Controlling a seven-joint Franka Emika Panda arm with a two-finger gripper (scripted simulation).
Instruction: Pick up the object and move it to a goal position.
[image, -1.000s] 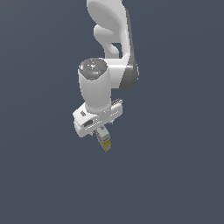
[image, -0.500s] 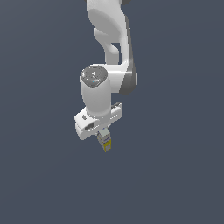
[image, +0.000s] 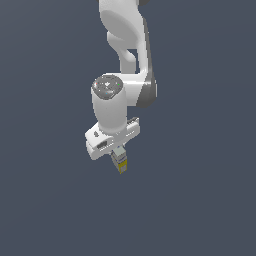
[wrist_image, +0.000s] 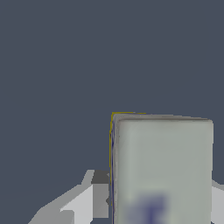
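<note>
Lowered slightly over the past second, my hand (image: 120, 161) keeps hold of the box (image: 121, 163), the grip unchanged. My fingers are drawn in narrow and clamped on the box, which stands upright beneath them with its yellow end pointing down. From the wrist view, the box (wrist_image: 162, 168) fills the space between my fingers (wrist_image: 98, 194), showing a white-grey face with a blurred bluish mark near the hand and a thin yellow edge at its far end. One grey finger pad lies against the box's side; the other finger is only a sliver at the frame's edge. Above the hand, my white arm (image: 125, 65) bends down from the top of the exterior view. Around it all lies plain dark blue-grey ground, with the box still standing on it.
</note>
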